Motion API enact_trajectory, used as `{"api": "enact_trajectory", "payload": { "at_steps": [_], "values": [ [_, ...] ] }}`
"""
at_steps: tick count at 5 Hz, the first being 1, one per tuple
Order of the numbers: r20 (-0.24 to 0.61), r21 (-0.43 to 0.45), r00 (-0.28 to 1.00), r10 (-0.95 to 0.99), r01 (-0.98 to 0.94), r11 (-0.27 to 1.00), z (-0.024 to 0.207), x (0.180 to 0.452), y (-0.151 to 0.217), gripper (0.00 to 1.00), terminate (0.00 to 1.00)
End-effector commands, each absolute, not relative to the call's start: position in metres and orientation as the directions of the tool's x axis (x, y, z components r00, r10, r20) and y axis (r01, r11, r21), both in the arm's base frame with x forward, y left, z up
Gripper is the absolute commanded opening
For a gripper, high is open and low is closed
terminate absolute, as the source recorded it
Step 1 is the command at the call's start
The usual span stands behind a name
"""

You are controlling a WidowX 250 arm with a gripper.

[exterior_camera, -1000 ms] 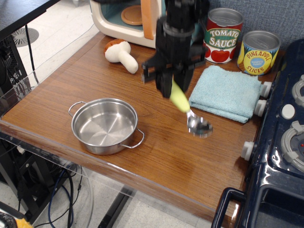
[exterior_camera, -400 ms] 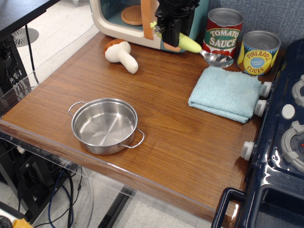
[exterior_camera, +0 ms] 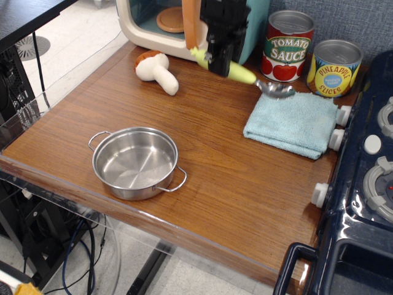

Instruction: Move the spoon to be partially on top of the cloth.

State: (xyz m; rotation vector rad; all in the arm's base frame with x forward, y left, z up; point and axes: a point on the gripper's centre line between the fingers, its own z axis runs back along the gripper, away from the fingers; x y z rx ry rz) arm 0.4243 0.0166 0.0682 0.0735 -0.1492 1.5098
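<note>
Black gripper (exterior_camera: 220,56) clamped on the yellow-green handle of the spoon (exterior_camera: 245,77), held above the wooden counter (exterior_camera: 221,178) at the back, in front of the toy oven (exterior_camera: 153,27). Metal bowl of the spoon poised over the back-left corner of the blue cloth (exterior_camera: 291,123), apparently just above it or barely touching; contact not clear from this angle. Handle angled up and left, away from the cloth and over bare wood. Tomato sauce can (exterior_camera: 288,46) and pineapple can (exterior_camera: 334,67) standing just behind the cloth, close to the bowl. Pan (exterior_camera: 135,163) and plush mushroom (exterior_camera: 156,70) well apart to the left.

Placement judged nearly set, with only lowering and release left. Risks: only the tip overlapping the cloth edge, so a release from height could let the thick, rounded handle roll and drag the bowl off onto the wood; any drift backward could nudge the tomato can; pressing down too far could bunch the soft towel.
</note>
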Motion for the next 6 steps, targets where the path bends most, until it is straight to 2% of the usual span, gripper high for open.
{"api": "enact_trajectory", "payload": {
  "at_steps": [1,3,4,6],
  "values": [
    [0.151,-0.136,0.087,0.985,-0.985,0.108,0.066,0.443,0.005,0.0,0.0],
    [0.199,-0.123,0.109,0.974,-0.983,0.136,0.048,0.449,0.003,0.0,0.0],
    [0.199,-0.085,0.075,0.977,-0.992,0.094,0.049,0.446,0.002,1.0,0.0],
    [0.219,-0.112,0.087,0.972,-0.987,0.114,0.061,0.443,0.001,1.0,0.0]
  ]
}}
